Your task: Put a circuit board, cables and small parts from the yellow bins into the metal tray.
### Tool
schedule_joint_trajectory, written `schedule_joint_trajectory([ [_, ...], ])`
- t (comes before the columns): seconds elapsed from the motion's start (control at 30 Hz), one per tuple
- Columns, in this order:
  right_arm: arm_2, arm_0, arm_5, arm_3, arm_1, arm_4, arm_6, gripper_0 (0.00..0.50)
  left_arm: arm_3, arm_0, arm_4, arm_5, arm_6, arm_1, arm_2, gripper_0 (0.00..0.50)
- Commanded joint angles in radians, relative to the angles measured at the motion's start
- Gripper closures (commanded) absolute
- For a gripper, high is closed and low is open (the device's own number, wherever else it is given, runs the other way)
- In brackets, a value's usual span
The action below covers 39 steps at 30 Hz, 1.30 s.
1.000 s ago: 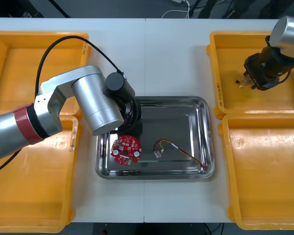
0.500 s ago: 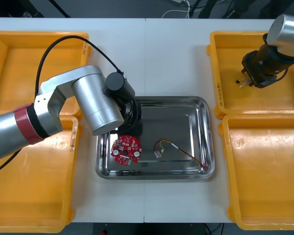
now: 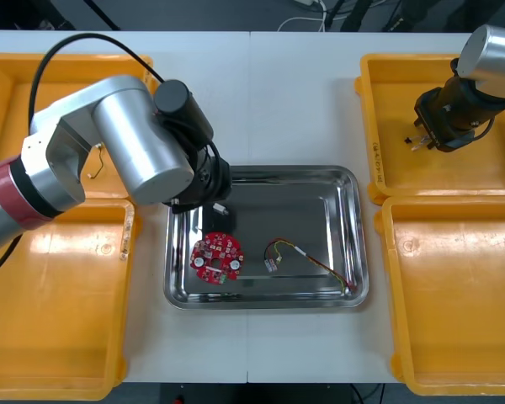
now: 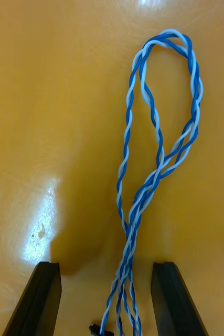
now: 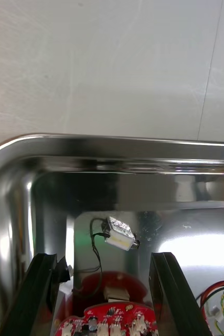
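Observation:
The metal tray (image 3: 341, 189) holds a round red circuit board (image 3: 216, 257) and a red and yellow cable (image 3: 307, 258). My left gripper (image 3: 209, 198) hovers over the tray's far left corner. In the left wrist view it (image 5: 102, 294) is open above a small metal part with a black wire (image 5: 119, 233), the board (image 5: 109, 321) just below. My right gripper (image 3: 422, 136) is low in the far right yellow bin (image 3: 488, 172). Its wrist view shows it (image 4: 105, 299) open, the fingers either side of a twisted blue and white cable (image 4: 159, 131) lying on the bin floor.
A thin wire (image 3: 97, 160) lies in the far left bin (image 3: 34, 109). The near left bin (image 3: 50, 320) and near right bin (image 3: 454, 303) flank the tray. My left arm's black hose (image 3: 93, 42) arcs over the far left bin.
My left arm has risen a little over the tray. The right gripper has shifted slightly toward the far side of its bin.

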Motion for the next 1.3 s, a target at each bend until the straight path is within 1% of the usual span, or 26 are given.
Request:
schedule_joint_trajectory([
  [0.03,0.015,0.007,0.013,0.034,0.004,0.005,0.003,0.172,-0.043,-0.047,0.049,0.027,-0.103,0.067,0.088,0.000],
  [0.07,0.015,0.007,0.013,0.034,0.003,0.005,0.003,0.272,-0.043,-0.047,0.055,0.030,-0.106,0.072,0.096,0.000],
  [0.1,0.015,0.010,0.013,0.034,0.004,0.005,0.003,0.406,-0.043,-0.047,0.064,0.033,-0.113,0.080,0.110,0.000],
  [0.13,0.015,0.010,0.013,0.034,0.003,0.002,0.003,0.500,-0.043,-0.047,0.074,0.041,-0.136,0.087,0.123,0.000],
  [0.27,0.015,0.011,0.012,0.034,0.003,0.001,0.005,0.500,-0.034,-0.047,0.104,0.074,-0.204,0.115,0.171,0.000],
  [0.37,0.015,0.011,0.013,0.034,0.004,0.001,0.006,0.500,-0.012,-0.047,0.146,0.084,-0.259,0.135,0.209,0.000],
  [0.57,0.015,0.011,0.030,0.011,0.001,0.002,0.019,0.500,0.035,-0.047,0.189,0.094,-0.347,0.167,0.264,0.000],
  [0.63,0.015,0.010,0.068,-0.024,-0.005,0.005,0.026,0.500,0.054,-0.047,0.198,0.096,-0.376,0.176,0.281,0.000],
  [0.67,0.015,0.011,0.105,-0.054,-0.007,0.007,0.031,0.500,0.066,-0.047,0.202,0.096,-0.393,0.181,0.289,0.000],
  [0.7,0.015,0.011,0.105,-0.054,-0.007,0.007,0.031,0.500,0.066,-0.047,0.202,0.096,-0.393,0.181,0.289,0.000],
  [0.73,0.015,0.011,0.171,-0.103,-0.013,0.007,0.037,0.500,0.086,-0.047,0.207,0.096,-0.419,0.187,0.298,0.000],
  [0.77,0.017,0.011,0.214,-0.135,-0.016,0.008,0.043,0.500,0.100,-0.047,0.210,0.097,-0.440,0.190,0.304,0.000],
  [0.83,0.018,0.010,0.291,-0.195,-0.017,0.010,0.055,0.500,0.124,-0.047,0.213,0.096,-0.477,0.195,0.314,0.000],
  [0.9,0.020,0.010,0.345,-0.236,-0.020,0.010,0.066,0.500,0.146,-0.047,0.215,0.096,-0.511,0.198,0.320,0.000],
  [1.07,0.020,0.010,0.472,-0.333,-0.031,0.021,0.167,0.500,0.227,-0.047,0.215,0.096,-0.618,0.201,0.349,0.000],
  [1.13,0.020,0.010,0.492,-0.348,-0.033,0.024,0.187,0.500,0.241,-0.047,0.215,0.096,-0.637,0.201,0.352,0.000],
  [1.2,0.021,0.011,0.559,-0.396,-0.039,0.027,0.253,0.500,0.279,-0.047,0.202,0.096,-0.693,0.204,0.355,0.000],
  [1.3,0.020,0.011,0.624,-0.446,-0.040,0.031,0.308,0.500,0.311,-0.047,0.190,0.094,-0.742,0.207,0.361,0.000],
])
